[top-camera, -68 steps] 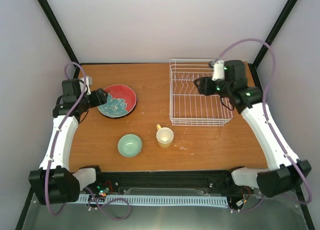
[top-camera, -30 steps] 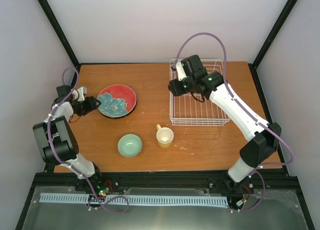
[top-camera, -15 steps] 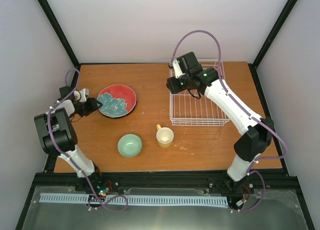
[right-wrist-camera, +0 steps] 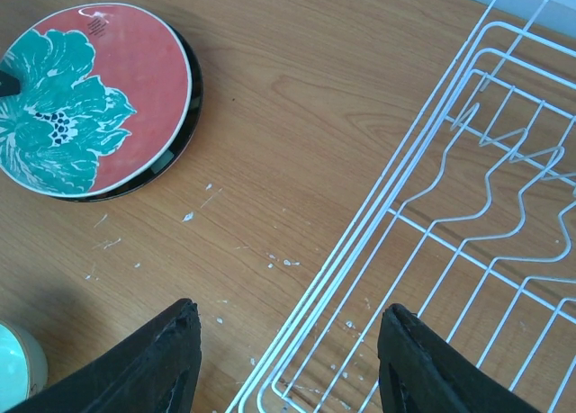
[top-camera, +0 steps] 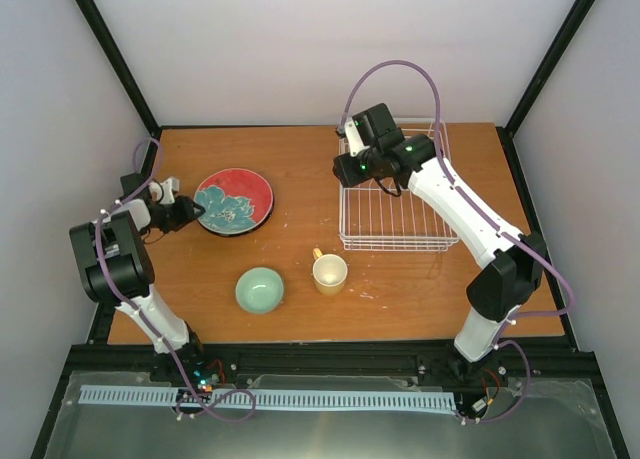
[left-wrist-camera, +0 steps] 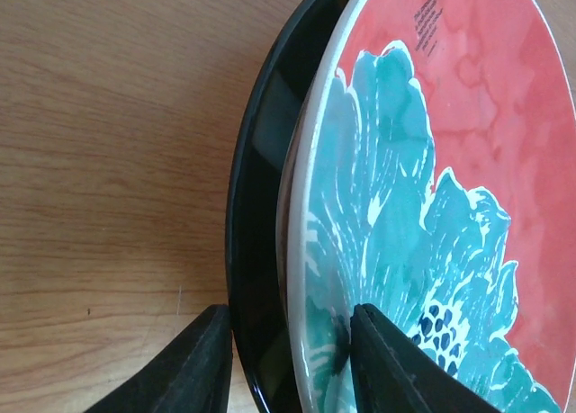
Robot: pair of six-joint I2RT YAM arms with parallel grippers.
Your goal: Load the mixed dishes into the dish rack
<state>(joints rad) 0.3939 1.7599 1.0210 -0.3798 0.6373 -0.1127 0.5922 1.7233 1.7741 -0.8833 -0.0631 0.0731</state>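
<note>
You had a red plate [top-camera: 234, 201] with a teal, dark-speckled flower over a black plate [left-wrist-camera: 256, 215], a mint-green bowl [top-camera: 259, 289], a cream-yellow mug [top-camera: 329, 273], a white wire rack [top-camera: 400, 247] and an orange-brown wood-grain table [top-camera: 300, 169].

Wood table [top-camera: 300, 159] w/ white flecks [right-wrist-camera: 187, 217] scattered; black frame posts [top-camera: 112, 54], pale walls [top-camera: 320, 49].

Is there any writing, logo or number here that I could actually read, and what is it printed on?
A few lines of small dark print near the rim of the red plate with the teal flower: too small and blurred to read in either wrist view.
Cream mug, mint-green bowl, white wire dish rack: no writing visible.
</note>
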